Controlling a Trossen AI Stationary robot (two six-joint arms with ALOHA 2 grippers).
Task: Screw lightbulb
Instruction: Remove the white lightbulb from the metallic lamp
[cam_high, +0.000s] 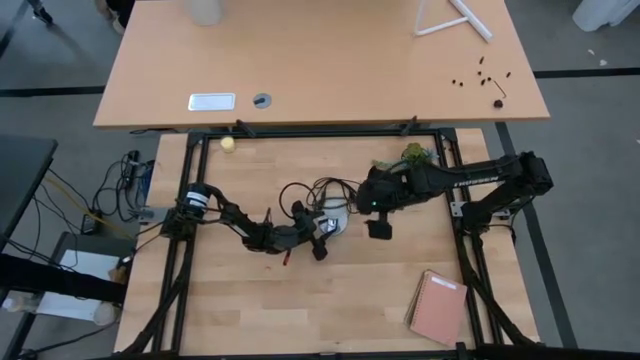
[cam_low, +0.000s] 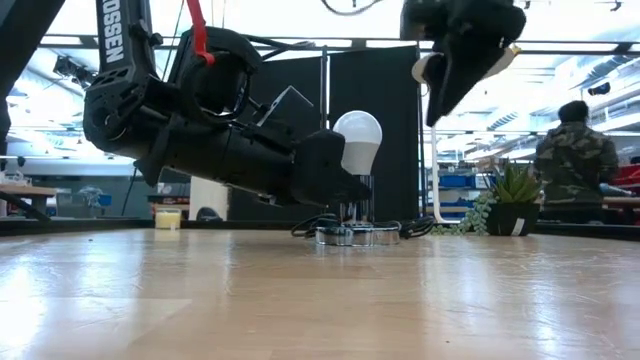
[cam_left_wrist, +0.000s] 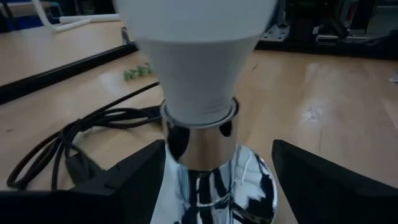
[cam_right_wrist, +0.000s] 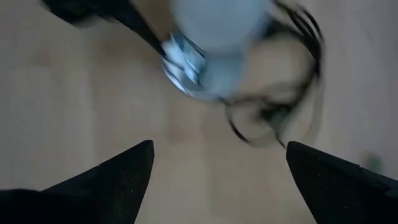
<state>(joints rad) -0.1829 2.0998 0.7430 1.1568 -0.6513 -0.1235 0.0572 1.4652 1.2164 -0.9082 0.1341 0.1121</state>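
The white pear-shaped lightbulb (cam_low: 357, 140) stands upright in the chrome socket base (cam_low: 357, 236). The left gripper (cam_left_wrist: 214, 180), released, flanks the socket from nine o'clock; closing there would steady it. The right gripper (cam_right_wrist: 214, 180), released, hovers overhead.

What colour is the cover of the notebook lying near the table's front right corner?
Pinkish-red notebook, white-labelled; clearest in the high view.
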